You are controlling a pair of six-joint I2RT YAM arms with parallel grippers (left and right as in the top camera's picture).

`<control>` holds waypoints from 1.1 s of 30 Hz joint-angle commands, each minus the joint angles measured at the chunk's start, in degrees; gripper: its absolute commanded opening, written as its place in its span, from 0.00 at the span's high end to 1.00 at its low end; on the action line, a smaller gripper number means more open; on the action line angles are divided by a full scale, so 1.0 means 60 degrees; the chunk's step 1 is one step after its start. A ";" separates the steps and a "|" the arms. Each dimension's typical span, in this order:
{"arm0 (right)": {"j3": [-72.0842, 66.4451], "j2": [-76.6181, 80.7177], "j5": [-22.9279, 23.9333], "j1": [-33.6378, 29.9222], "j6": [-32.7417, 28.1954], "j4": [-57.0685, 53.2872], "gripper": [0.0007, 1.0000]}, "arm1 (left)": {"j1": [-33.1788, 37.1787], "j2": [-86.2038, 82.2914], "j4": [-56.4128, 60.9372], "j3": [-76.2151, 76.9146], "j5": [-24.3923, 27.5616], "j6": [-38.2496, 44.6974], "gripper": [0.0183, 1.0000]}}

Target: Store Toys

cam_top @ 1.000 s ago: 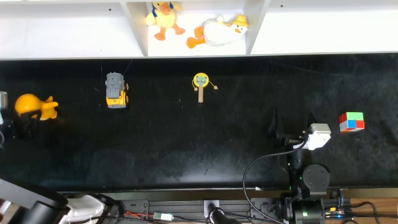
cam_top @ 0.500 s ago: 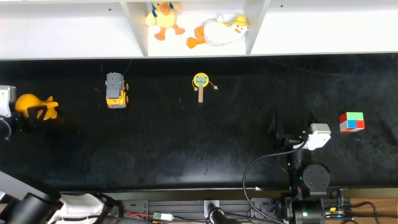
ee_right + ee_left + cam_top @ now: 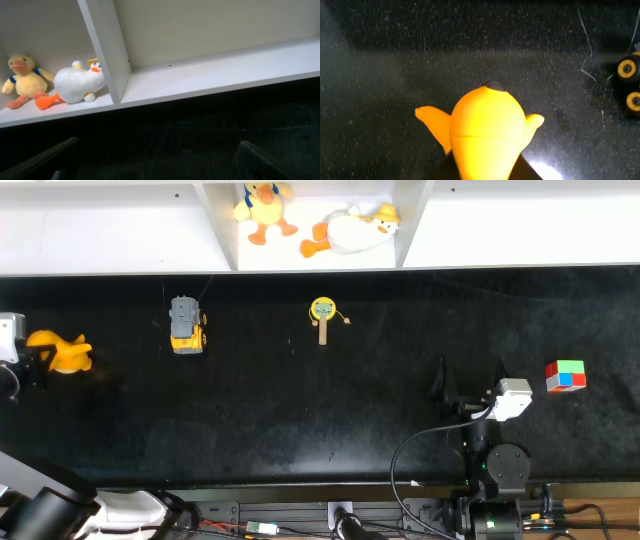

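— Where is the orange toy point(image 3: 62, 352)?
— Well left of the toy truck point(image 3: 185, 324). We see the left gripper point(image 3: 36, 360) with 2 fingers closed around it.
— And the right gripper point(image 3: 470, 385)?
— Well right of the truck (wide open, holding nothing).

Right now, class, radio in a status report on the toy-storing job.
Left gripper at orange toy, grip unconfirmed. Right gripper open, empty. Yellow truck on the mat toward the shelf; may obstruct.
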 commanded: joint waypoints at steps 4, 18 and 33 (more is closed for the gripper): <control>-0.0124 -0.0106 -0.0066 -0.0025 -0.0025 0.0044 0.00 | -0.0233 -0.0732 0.0051 0.0193 -0.0044 -0.1053 0.95; -0.0124 -0.0106 -0.0066 -0.0025 -0.0025 0.0044 0.00 | -0.2543 -0.1005 0.2681 0.1326 -0.1260 -0.4637 0.98; -0.0124 -0.0106 -0.0066 -0.0025 -0.0025 0.0044 0.01 | -0.2852 -0.1002 0.3585 0.1322 -0.1610 -0.6794 0.98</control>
